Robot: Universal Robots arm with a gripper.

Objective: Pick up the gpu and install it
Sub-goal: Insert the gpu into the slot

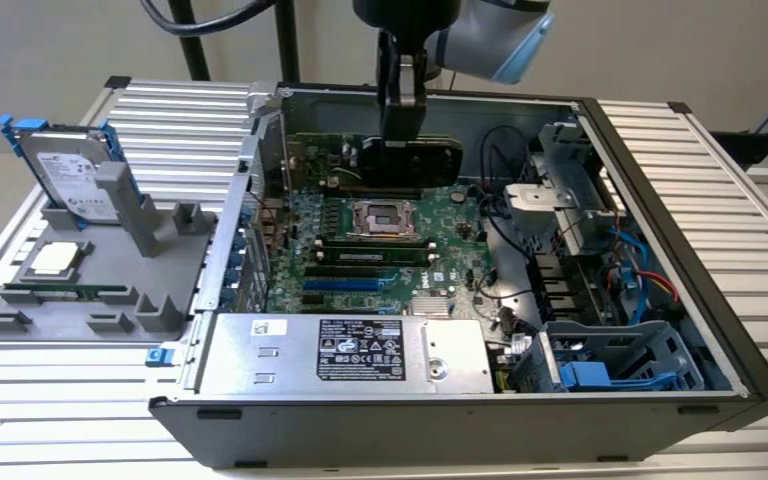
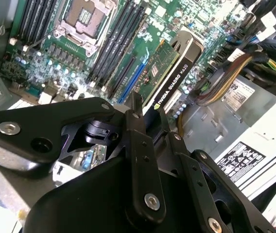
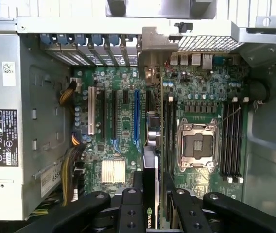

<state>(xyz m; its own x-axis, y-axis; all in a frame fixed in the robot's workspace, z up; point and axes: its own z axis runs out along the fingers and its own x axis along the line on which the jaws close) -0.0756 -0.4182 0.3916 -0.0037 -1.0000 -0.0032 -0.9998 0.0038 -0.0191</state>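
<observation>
Pincer (image 1: 402, 125) is clamped on the top edge of the gpu (image 1: 411, 165), a thin card with a black cooler block on a green circuit board. The card is hung directly under the pincer, inside the open dark-grey computer case (image 1: 491, 435), over the green motherboard (image 1: 357, 275). In the first wrist view it is seen edge-on, flanked by a long blue expansion slot (image 3: 137, 116) and black memory slots (image 3: 167, 131). Contact with a slot cannot be told. Silver hard drive with blue rails (image 1: 71, 175) is stood in a grey fixture (image 1: 77, 300) on the ribbed metal counter (image 1: 744, 170), well apart from the pincer.
</observation>
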